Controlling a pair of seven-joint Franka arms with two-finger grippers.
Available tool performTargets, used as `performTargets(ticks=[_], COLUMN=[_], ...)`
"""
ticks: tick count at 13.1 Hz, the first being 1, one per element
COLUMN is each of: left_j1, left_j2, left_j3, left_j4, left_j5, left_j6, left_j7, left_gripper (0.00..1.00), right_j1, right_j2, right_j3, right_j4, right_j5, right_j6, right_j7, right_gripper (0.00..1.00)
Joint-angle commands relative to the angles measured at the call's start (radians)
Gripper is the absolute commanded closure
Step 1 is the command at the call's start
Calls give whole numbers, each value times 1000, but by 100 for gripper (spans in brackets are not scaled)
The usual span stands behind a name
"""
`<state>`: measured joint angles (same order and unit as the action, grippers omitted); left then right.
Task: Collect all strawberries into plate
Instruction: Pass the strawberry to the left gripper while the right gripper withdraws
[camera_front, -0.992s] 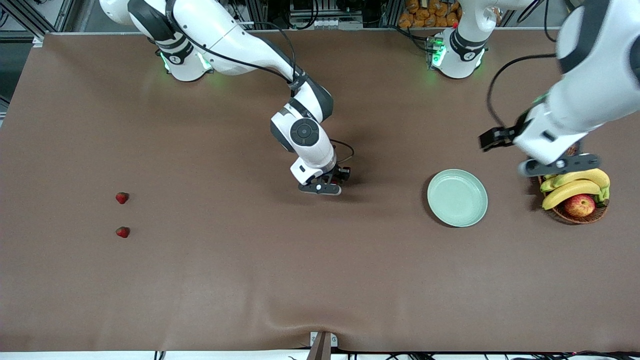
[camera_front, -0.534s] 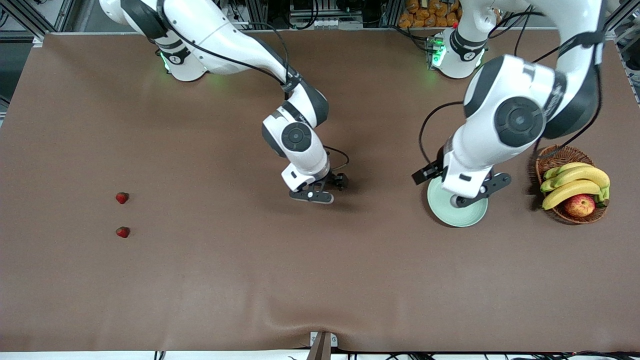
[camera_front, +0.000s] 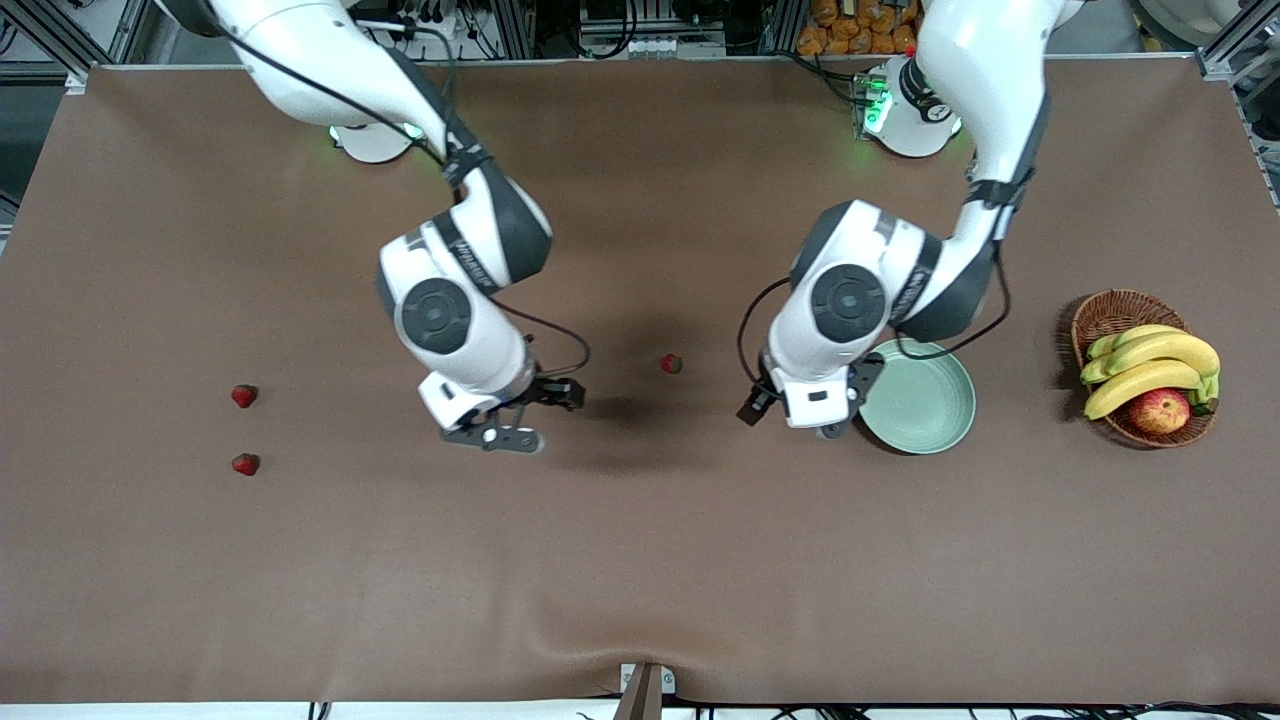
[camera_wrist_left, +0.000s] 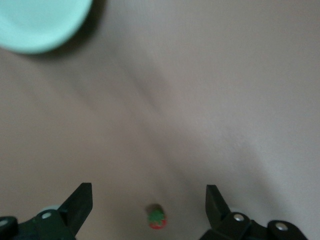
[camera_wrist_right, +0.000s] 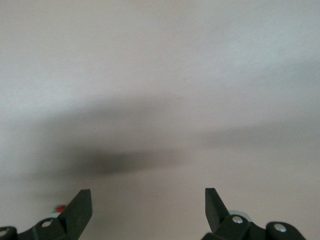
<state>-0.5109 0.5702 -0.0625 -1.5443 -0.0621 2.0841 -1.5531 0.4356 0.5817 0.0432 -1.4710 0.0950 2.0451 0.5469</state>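
A brown table (camera_front: 640, 560) seen from the front holds a plate (camera_front: 925, 400), empty, toward the left arm's end, one strawberry (camera_front: 671, 364) mid-table and two strawberries (camera_front: 244, 430) toward the right arm's end. The left gripper (camera_front: 800, 420) hangs beside the plate; the right gripper (camera_front: 495, 437) is over bare table. In the left wrist view, fingers (camera_wrist_left: 80, 202) spread apart, a strawberry (camera_wrist_left: 156, 217) between. In the right wrist view, fingers (camera_wrist_right: 215, 202) spread apart, empty.
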Motion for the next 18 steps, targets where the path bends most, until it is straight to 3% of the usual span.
performTargets(ticks=[1,3,8,11,18], left_j1=[-78,-132,-199,-221,-219], left_j2=[80,132,209,221,231], left_j3=[9,10,15,17,18], left_j4=[18,18,18,7,-8], left_j5=[-11,-1,-1,16,39], left_j6=[115,194,280,280,271], left_j7=[-192,-301,-441,-470,-473], left_gripper=[0,0,0,1,42], right_j1=[-111,-190,-449,-547,-678], right_j2=[-100,-135,-125,-91,110], right_j3=[17,17,17,17,18], right_j4=[-139,-216,-223,-216,-200], right_j5=[-14,-55,-89,-144,-158], right_j6=[4,17,68,128,348], right_j7=[-170,-310,-684,-852,-1043], right_gripper=[0,0,0,0,0])
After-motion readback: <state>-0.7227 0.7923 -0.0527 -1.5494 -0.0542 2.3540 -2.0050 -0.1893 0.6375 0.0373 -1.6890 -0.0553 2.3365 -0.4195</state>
